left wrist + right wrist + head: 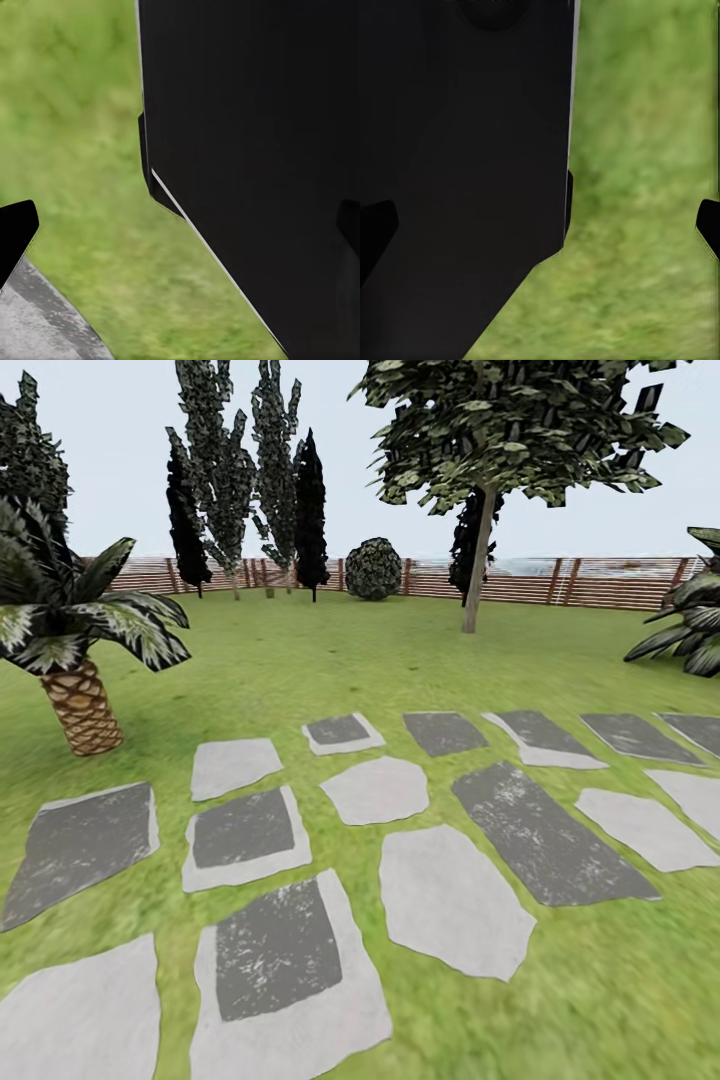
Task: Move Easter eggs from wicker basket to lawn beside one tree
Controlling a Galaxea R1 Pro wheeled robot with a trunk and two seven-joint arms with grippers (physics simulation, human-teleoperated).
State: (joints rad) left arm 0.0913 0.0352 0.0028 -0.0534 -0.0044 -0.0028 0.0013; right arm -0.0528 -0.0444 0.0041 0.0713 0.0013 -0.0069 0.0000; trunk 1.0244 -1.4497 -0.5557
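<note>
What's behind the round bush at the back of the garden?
Behind the round bush, the slatted wooden fence runs across, with pale sky above. The stretch of fence directly behind the bush is covered.

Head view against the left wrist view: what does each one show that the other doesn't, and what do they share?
Head view: the garden out to the fence, a palm, dark cypresses, a round bush and a leafy tree with a pale trunk. Many stepping stones lie in rows across the foreground.

Left wrist view: a large black robot body panel up close and a black fingertip at the frame edge, over the corner of one stone.

Both: lawn and grey paving stone.
</note>
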